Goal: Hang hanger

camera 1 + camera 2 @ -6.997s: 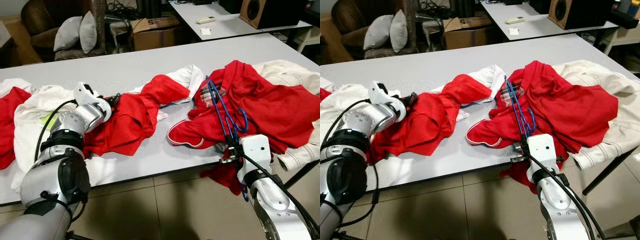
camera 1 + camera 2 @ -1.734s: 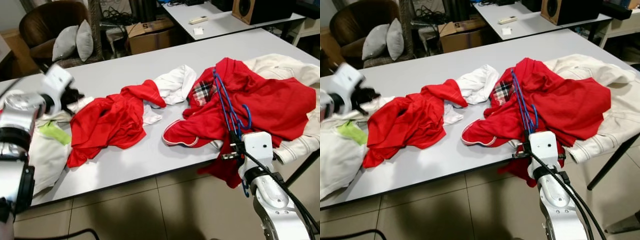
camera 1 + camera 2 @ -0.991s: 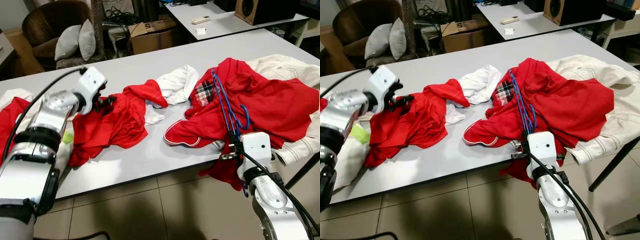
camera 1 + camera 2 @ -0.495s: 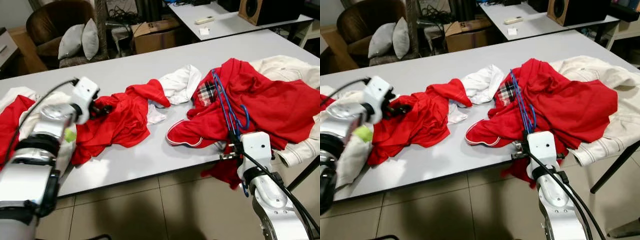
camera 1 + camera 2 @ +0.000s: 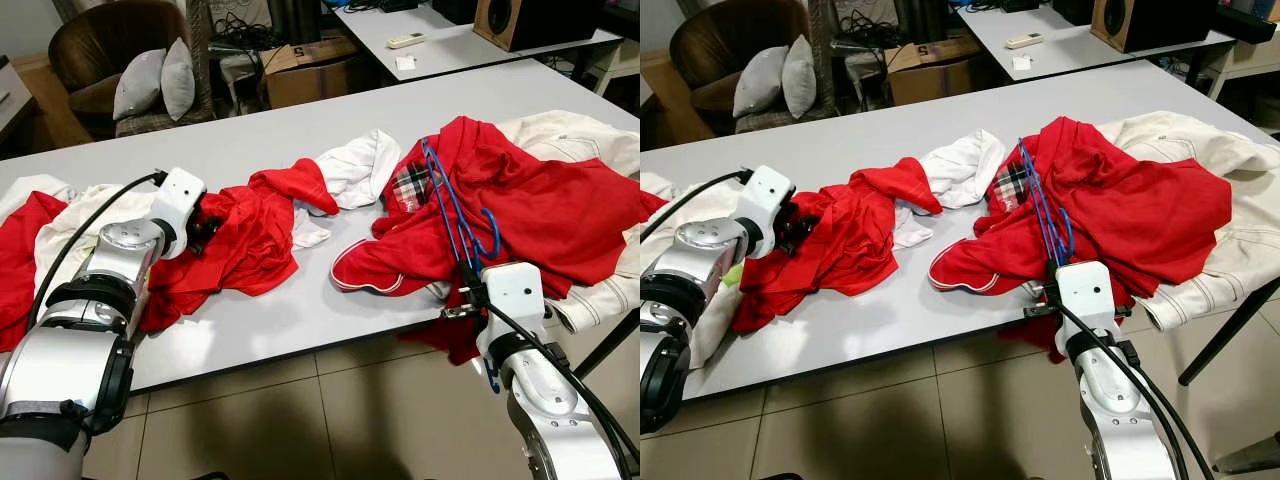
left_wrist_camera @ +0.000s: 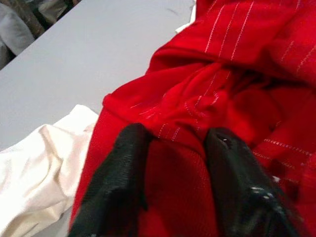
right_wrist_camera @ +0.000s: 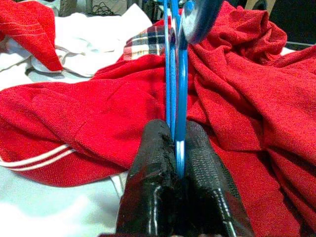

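Nearest the camera, at the front edge of the long grey table (image 5: 300, 310), right gripper (image 7: 174, 148) with both black fingers (image 7: 153, 163) pressed together on the thin blue wire hanger (image 5: 452, 215), clamped on its lower bar. Blue hanger held tilted in the air above the crumpled red knit garment (image 5: 540, 210) on the table's right part, hook end curling just above the gripper's white wrist housing (image 5: 512, 300). Plaid collar patch (image 5: 411, 185) showing beside the hanger's far end; cream jacket (image 5: 590, 140) spread beyond and beneath the red garment toward the table's right end. Over on the table's left part, left gripper (image 6: 173, 163) set down onto the red striped shirt (image 5: 245, 235), fingers apart with a raised fold of the red cloth standing between them; whether either finger presses that fold, cannot tell. White cloth (image 5: 350, 170) bunched near the table's middle, between the two red heaps. More white fabric (image 6: 39, 168) just beside the striped shirt at the table's left end. Behind the table, brown armchair (image 5: 110, 50) with grey cushions (image 5: 155, 80), cardboard box (image 5: 310, 65).
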Motion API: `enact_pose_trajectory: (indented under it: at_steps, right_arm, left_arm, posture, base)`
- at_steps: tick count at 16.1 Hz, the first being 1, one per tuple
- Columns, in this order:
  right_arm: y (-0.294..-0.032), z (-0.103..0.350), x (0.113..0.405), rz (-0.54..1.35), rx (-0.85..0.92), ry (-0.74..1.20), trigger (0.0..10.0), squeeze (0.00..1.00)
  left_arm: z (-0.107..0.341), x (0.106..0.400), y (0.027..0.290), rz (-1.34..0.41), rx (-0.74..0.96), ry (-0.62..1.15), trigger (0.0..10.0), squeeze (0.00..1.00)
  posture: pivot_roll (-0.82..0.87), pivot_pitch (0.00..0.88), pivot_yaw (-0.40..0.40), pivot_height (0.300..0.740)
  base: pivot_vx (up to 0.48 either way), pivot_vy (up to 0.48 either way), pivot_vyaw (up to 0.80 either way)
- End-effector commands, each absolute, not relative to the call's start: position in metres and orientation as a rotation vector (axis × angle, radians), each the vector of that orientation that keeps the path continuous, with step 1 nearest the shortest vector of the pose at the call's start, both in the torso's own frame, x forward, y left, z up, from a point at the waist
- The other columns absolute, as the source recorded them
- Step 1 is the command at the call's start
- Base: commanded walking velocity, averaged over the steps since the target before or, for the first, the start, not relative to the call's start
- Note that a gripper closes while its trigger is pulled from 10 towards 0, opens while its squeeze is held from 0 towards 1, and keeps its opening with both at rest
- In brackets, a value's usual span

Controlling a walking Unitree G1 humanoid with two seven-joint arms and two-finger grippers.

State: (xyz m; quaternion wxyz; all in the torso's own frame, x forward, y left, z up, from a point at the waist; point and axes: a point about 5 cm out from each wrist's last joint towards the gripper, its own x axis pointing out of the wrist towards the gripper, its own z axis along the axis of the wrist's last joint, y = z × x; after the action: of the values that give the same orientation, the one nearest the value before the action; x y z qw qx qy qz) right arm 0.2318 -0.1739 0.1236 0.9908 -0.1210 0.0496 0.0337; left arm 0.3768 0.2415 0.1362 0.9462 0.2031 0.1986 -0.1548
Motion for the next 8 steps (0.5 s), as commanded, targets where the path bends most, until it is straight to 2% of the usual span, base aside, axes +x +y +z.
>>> enact_pose_trajectory:
  at_steps: [1,8]
  right_arm:
    - [-0.1725,0.124,0.2324,0.077,-0.238,0.095,10.0,0.0]
    - [-0.1723,0.1245,0.2342,0.081,-0.24,0.094,10.0,0.0]
  left_arm:
    - [0.1373,0.3749,0.2517,-0.282,0.443,0.421,0.0,0.0]
    - [0.1329,0.3724,0.2561,-0.253,0.466,0.441,0.0,0.0]
  posture:
    - [-0.15,0.0,0.154,0.74]
    - [-0.15,0.0,0.145,0.74]
  base:
    - [0.0,0.0,0.0]
    - [0.0,0.0,0.0]
